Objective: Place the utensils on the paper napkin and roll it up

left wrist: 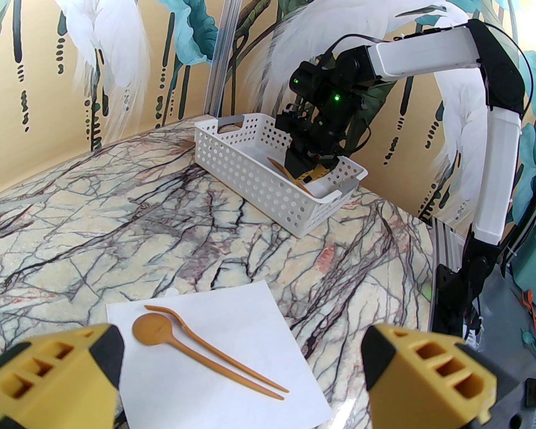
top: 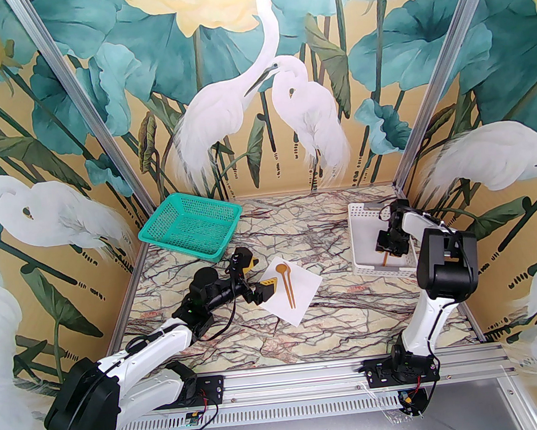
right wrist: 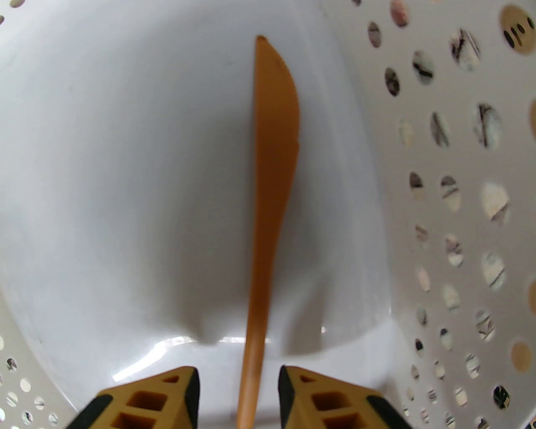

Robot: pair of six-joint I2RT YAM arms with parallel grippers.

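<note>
Patience suits the left side: our left pincer (top: 259, 276) hangs spread wide at the left edge of the napkin (top: 307, 295), gripping nothing. We judge it should wait there, clear of the spoon (top: 285, 283) and the slim second piece (top: 296, 284) lying side by side on the paper. Further right on the worktop (top: 326, 232), inside the white basket (top: 362, 238), our right pincer (right wrist: 238, 381) straddles the handle of the knife (right wrist: 274, 146). Its jaws stand apart with a sliver of gap on each side, so nothing is gripped yet. Picking up this piece looks like the step in hand. To do it well we would centre the handle between the pads, squeeze squarely so the knife cannot twist, then lift straight up, clear of the basket wall.
</note>
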